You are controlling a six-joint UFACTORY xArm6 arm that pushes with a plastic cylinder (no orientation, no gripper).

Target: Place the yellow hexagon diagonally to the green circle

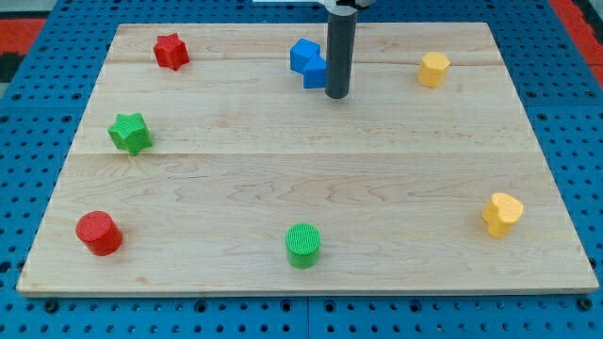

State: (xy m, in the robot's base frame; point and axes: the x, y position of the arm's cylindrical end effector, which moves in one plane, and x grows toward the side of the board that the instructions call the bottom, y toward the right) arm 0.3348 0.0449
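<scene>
The yellow hexagon [433, 70] sits near the view's top right of the wooden board [311, 169]. The green circle [303, 245] stands near the board's bottom edge, a little left of centre. My tip [337, 95] rests on the board near the top centre, just right of a blue block [308, 63] and well left of the yellow hexagon. The rod rises straight up out of the view's top.
A red star [171, 51] lies at the top left, a green star [130, 133] at the left, a red circle [99, 233] at the bottom left. A yellow heart-like block [502, 214] sits at the right. Blue pegboard surrounds the board.
</scene>
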